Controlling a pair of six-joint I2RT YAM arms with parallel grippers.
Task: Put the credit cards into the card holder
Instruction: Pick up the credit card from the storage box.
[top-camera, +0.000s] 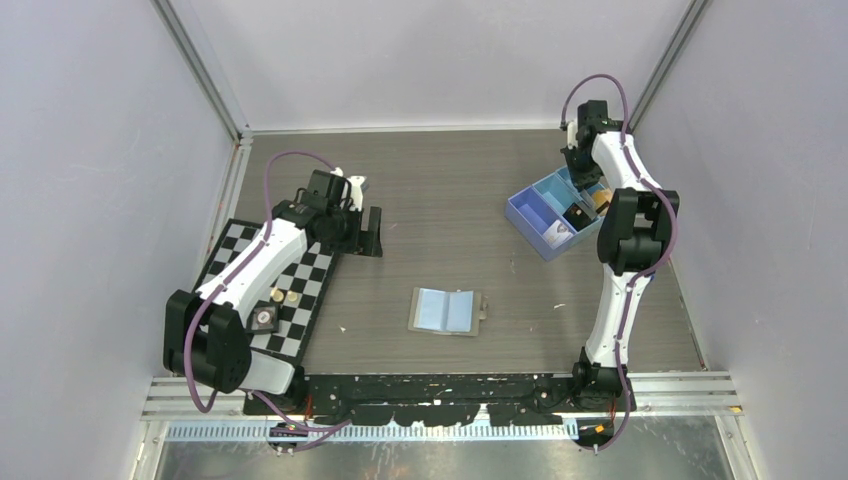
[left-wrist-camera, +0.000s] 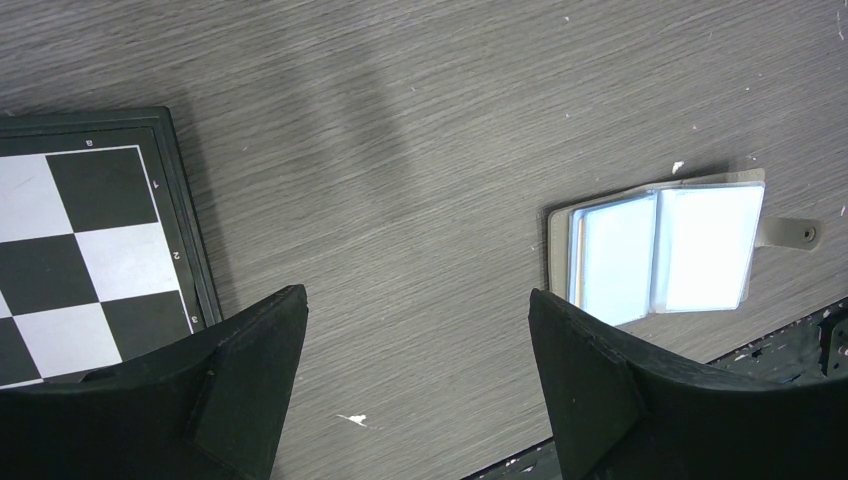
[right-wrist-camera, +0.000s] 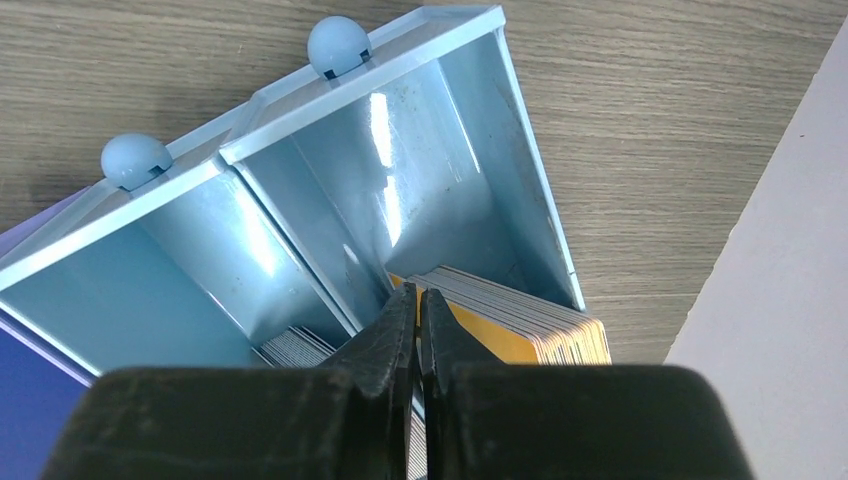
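Right wrist view: right gripper (right-wrist-camera: 417, 292) jaws nearly closed at edge of orange credit cards (right-wrist-camera: 510, 325) stacked in blue tray (right-wrist-camera: 440, 170), prob. pinching one; can't confirm. Meanwhile left gripper (left-wrist-camera: 418, 300) wide open, empty. Pockets-up, card holder (top-camera: 447, 311) lies open on desk (top-camera: 450, 200), ready.

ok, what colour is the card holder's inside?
The card holder is pale blue inside; best in the left wrist view.

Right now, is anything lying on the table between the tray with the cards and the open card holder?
Nothing visible. The wood tabletop between the blue tray and the open card holder is bare; the chessboard sits off to the left.
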